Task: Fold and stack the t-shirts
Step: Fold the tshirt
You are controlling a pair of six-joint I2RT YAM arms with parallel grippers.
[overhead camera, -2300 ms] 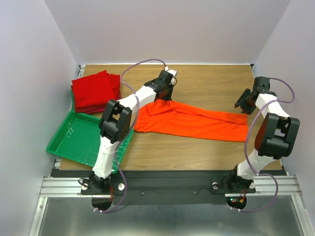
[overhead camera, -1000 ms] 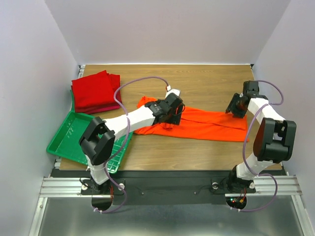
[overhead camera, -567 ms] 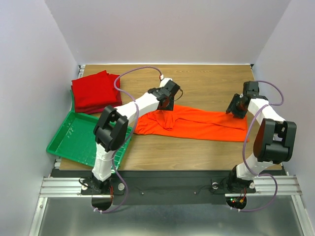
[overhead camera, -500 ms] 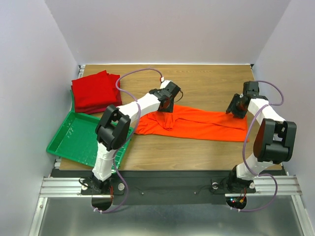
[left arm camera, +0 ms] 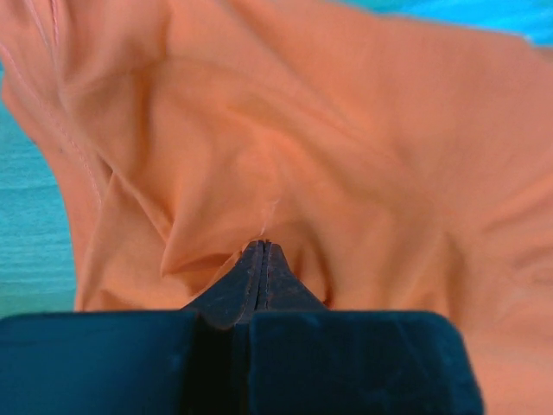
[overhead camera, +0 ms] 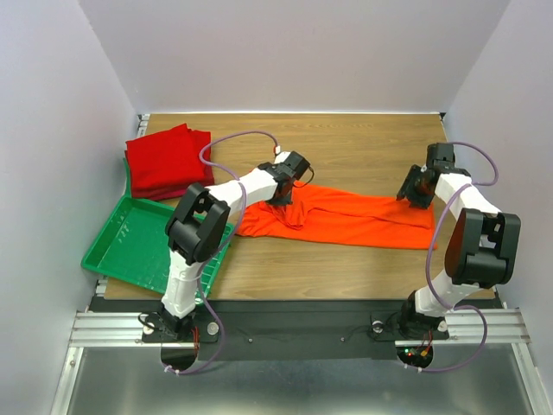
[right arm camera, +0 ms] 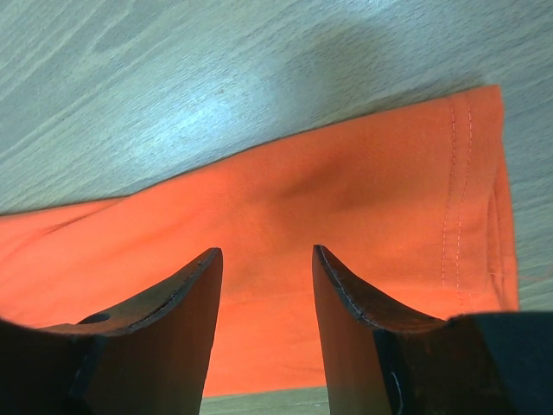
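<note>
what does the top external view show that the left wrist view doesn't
Only the top external view shows the folded red t-shirts, the green tray and the right gripper, open over the right end of the orange t-shirt. Only the left wrist view shows up close that the left gripper is shut, pinching a pucker of the cloth. Both show the orange t-shirt, creased.

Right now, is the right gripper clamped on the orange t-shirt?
No, the right gripper stands open, and the orange t-shirt shows flat and unpinched in the gap between its fingers.
</note>
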